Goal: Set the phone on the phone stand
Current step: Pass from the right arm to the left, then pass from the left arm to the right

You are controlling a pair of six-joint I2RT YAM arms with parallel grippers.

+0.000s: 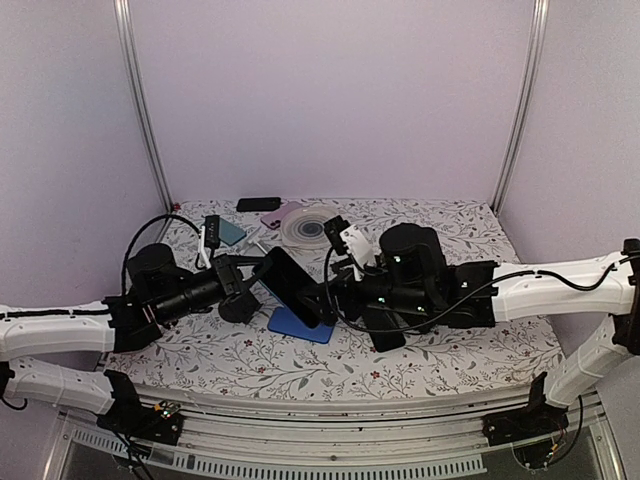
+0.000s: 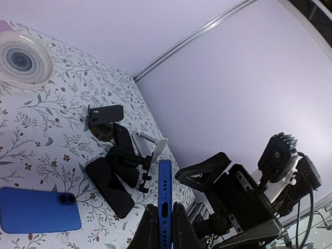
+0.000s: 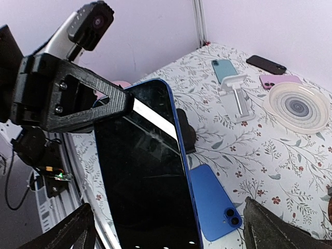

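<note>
The left fingers [image 2: 150,228] grip the blue-rimmed phone [image 1: 290,283] above the table's [image 1: 450,350] centre. In the top view its long axis runs 10 to 4 o'clock, and the screen faces the wide-open right fingers [image 3: 280,228], which hide its 4 o'clock end. The white phone stand [image 3: 236,96] sits well apart, at 10 o'clock.

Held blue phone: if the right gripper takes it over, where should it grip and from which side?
Probably the free near end of the held blue phone, across its long edges, coming from the right arm's side. The left gripper clamps screen and back at the far end; the open right gripper straddles its width.
</note>
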